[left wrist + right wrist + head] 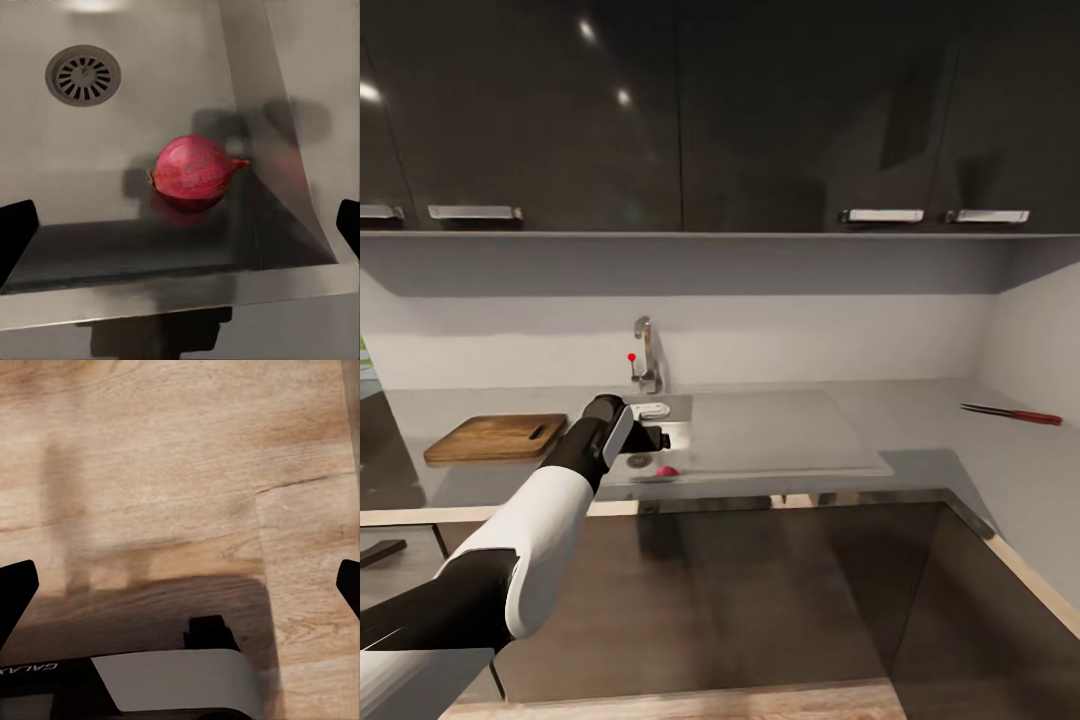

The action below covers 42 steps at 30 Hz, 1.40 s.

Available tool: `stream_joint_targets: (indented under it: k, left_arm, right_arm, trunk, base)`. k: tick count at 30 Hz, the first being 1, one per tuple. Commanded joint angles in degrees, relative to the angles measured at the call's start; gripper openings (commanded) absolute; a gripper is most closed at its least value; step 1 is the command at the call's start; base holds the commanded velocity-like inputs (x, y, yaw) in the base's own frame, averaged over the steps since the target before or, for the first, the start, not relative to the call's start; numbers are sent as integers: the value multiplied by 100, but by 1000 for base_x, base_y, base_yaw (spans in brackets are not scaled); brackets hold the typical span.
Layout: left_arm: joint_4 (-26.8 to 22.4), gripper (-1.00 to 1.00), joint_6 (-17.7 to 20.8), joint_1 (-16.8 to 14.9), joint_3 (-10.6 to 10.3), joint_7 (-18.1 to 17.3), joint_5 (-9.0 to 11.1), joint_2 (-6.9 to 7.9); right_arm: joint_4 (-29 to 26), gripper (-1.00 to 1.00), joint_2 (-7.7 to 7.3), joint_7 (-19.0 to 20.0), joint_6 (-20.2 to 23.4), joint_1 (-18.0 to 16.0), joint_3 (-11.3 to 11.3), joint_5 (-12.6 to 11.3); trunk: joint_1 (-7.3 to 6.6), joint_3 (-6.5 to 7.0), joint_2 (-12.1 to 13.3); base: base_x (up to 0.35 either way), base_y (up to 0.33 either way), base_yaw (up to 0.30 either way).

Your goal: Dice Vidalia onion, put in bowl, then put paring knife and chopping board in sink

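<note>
**Left gripper spread above the onion in the sink**

In your head view, much of the sink (760,440) basin is hidden behind your left arm and the left gripper (650,440), so you get just a sliver of the Vidalia onion (667,470) peeking out beside the wrist, near the basin's front wall. A small white thing (653,409) sits at the back of the basin by the tap (645,355); it may be the bowl, but it is too small and too covered to say.

Your left wrist view is clearer. The onion (193,172) looks reddish-pink here and lies on the basin floor close to a side wall, well apart from the round drain (83,75). The left fingertips (16,225) are cut off at both picture edges, spread wide with nothing between them; the onion lies between their lines but beyond them, untouched.

The chopping board (497,437) lies flat on the countertop (950,450), beside the sink and your left arm. The paring knife (1012,413) lies far off at the other end, red handle outward.

Your right gripper (180,585) is likewise spread, empty, over wood-grain floor (187,457).
</note>
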Motion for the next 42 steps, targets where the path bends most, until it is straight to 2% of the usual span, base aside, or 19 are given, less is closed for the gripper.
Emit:
stream_joint_targets:
  k: [1,15,27,37,42]
  left_arm:
    - [2,100,24,-4,36,24,5,-6]
    - [96,100,-5,-4,37,24,-11,13]
    - [124,100,-4,-4,36,24,5,16]
    - [539,100,-8,-4,36,16,5,16]
    - [592,100,-7,-4,36,15,-4,23]
  right_arm:
    - [4,100,2,-16,-11,-4,49,-57]
    - [4,100,2,-17,91,-4,49,-57]
    - [4,100,2,-17,94,-4,49,-57]
    - [4,100,2,-17,98,-4,49,-57]
    - [4,100,2,-17,98,-4,49,-57]
  trunk:
    - [1,-12,-3]
    - [1,-87,-3]
    - [1,-153,-3]
    - [1,-208,-3]
    - [1,-236,-3]
  base:
    - [143,-63,0]
    - [53,-17,0]
    - [145,0,0]
    - [156,0,0]
    - [23,0,0]
